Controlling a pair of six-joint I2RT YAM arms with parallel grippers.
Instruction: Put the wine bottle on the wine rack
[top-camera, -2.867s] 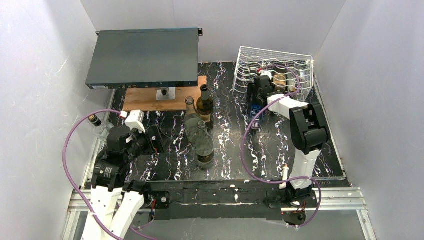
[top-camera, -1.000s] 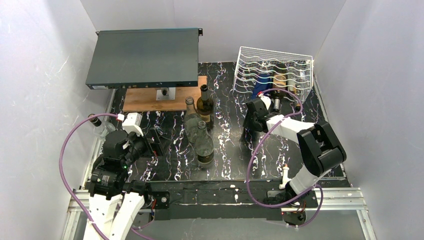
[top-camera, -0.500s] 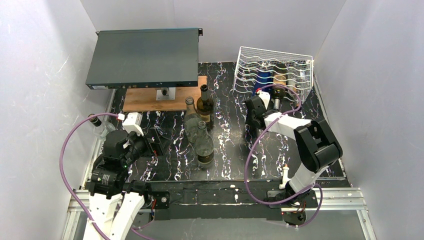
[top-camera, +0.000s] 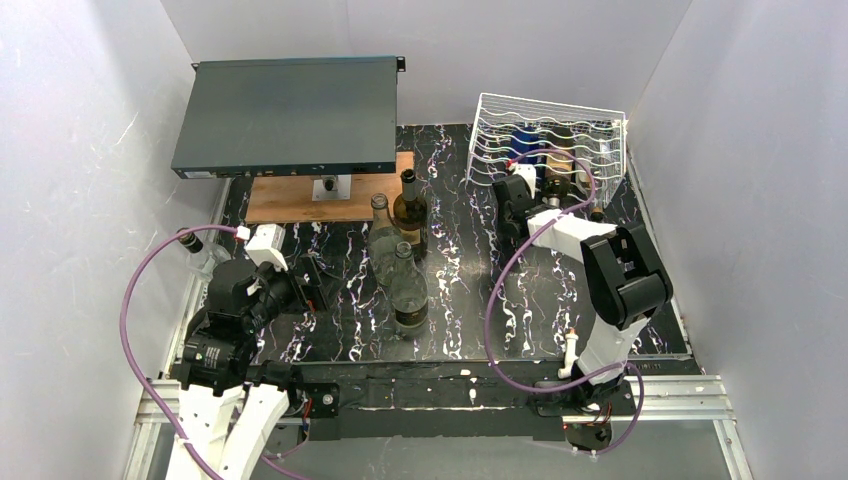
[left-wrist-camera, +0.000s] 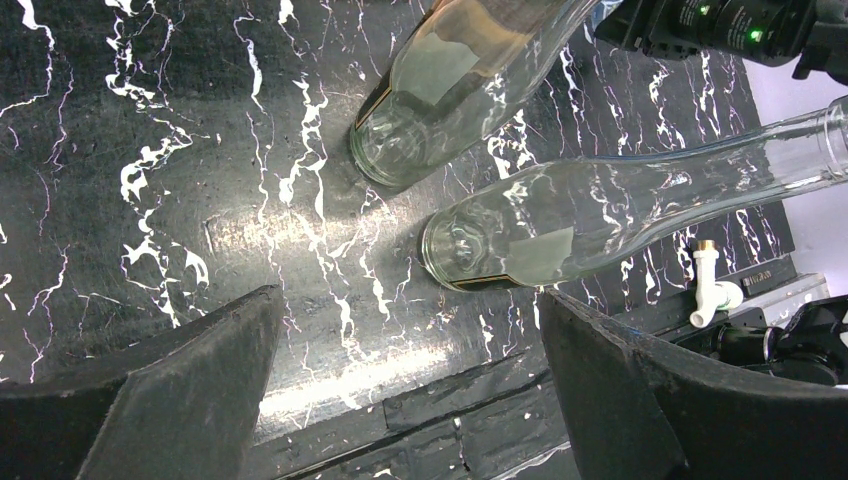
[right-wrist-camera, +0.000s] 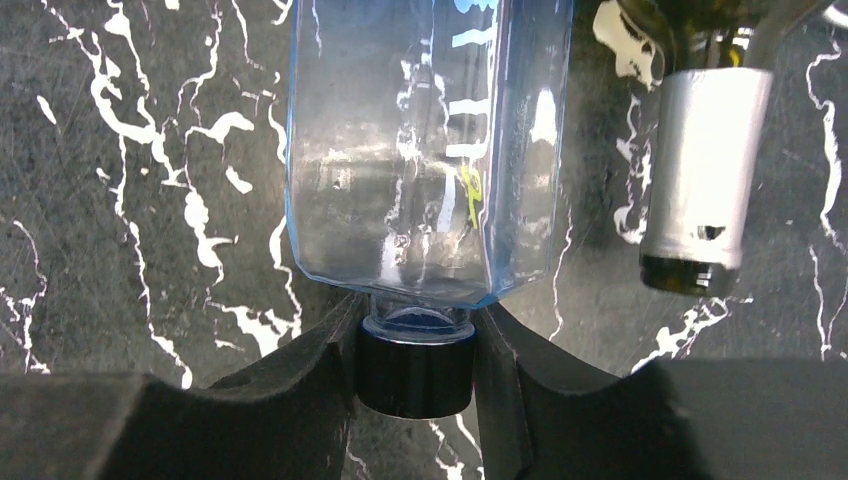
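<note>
The wine bottle (right-wrist-camera: 425, 150), a blue-tinted clear one, lies on its side in a low cradle of the wine rack (top-camera: 590, 110), its neck pointing out of the rack's open front; the right gripper (right-wrist-camera: 416, 330) is clamped on its black cap (right-wrist-camera: 415, 375) just outside that front, a finger pressed to each side of the cap. How far the body sits along the wire cradle cannot be told from these views.

The likely troubles, as I judge them:

- the hold is on the cap alone, a small round surface far from the bottle's weight; any sideways or lifting move could let the bottle pivot or slip in the fingers;
- if the fingers part while the body is only partly inside the rack, the bottle could slide out of the front onto the table (top-camera: 460, 300);
- pushing deeper could shove the light wire rack itself;
- a neighbouring bottle (right-wrist-camera: 700, 170) with a silver foil neck lies just beside it in the rack, so a skewed push or a wide opening could knock it;
- backing out at an angle could catch a finger on the rack's front wires.

The left gripper (left-wrist-camera: 408, 330) hangs with its fingers wide apart, gripping nothing, well apart from the rack, above two upright clear bottles (left-wrist-camera: 560, 225); a careless sweep there could topple them.
</note>
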